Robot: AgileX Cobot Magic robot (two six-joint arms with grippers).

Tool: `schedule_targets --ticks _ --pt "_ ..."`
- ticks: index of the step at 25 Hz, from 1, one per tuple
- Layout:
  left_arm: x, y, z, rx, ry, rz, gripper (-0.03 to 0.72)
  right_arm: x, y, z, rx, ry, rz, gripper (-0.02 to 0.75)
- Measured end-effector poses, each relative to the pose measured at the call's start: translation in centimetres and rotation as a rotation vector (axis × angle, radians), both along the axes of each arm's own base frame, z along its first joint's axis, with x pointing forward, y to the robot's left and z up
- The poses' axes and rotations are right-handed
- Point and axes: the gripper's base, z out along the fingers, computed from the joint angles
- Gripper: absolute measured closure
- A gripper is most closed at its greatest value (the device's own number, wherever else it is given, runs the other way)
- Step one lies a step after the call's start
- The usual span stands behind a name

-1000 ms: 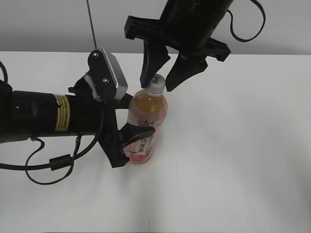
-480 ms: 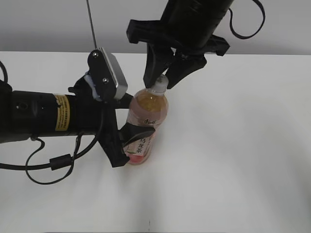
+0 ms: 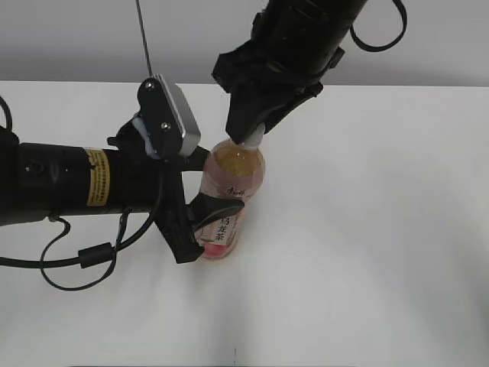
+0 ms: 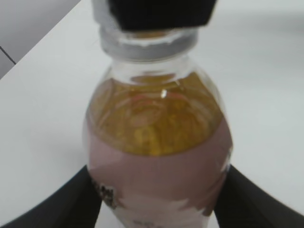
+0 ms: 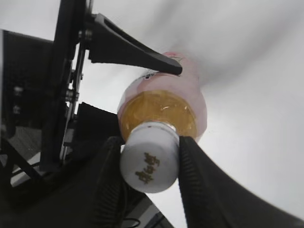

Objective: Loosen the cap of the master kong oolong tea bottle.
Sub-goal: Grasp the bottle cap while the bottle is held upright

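The master kong oolong tea bottle (image 3: 229,195) is held tilted above the white table, amber tea above a pink label. My left gripper (image 3: 200,222) is shut on its lower body; in the left wrist view the bottle (image 4: 156,142) fills the space between the two black fingers (image 4: 156,199). My right gripper (image 3: 248,130) comes down from above and is shut on the white cap (image 3: 250,139). In the right wrist view the cap (image 5: 149,164), with a dark logo on top, sits pinched between the ribbed fingers (image 5: 151,161), with the bottle (image 5: 164,111) below it.
The white table (image 3: 382,229) stretches to the right and front of the bottle. The left arm's black body and its cables (image 3: 76,260) lie across the left side. A grey wall (image 3: 76,38) stands behind the table.
My right gripper's fingers were spread beside the cap a second ago; they have closed onto it and the wrist has rotated. The left gripper and the bottle have not moved.
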Motion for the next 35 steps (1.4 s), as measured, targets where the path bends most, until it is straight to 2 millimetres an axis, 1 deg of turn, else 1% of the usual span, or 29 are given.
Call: schedule_targets --ticks 4,9,22,29,35 --pt "-0.01 -0.03 0.03 -0.004 -0.001 -0.002 0.266 0.0 0.0 0.0 -0.006 -0.066 0.141 0.456" --pt "-0.01 -0.03 0.04 -0.005 -0.001 -0.002 0.266 0.01 0.0 0.02 -0.01 -0.121 0.259 0.456" --pt "0.03 -0.04 0.08 -0.013 0.001 0.005 0.266 0.15 0.15 0.13 -0.023 -0.401 0.804 0.457" --pt "0.03 -0.04 0.09 -0.015 0.003 0.007 0.266 0.18 0.17 0.14 -0.048 -0.615 1.249 0.458" --pt "0.05 -0.03 0.11 -0.018 0.001 0.006 0.267 0.11 0.27 0.18 -0.059 -0.832 1.695 0.458"
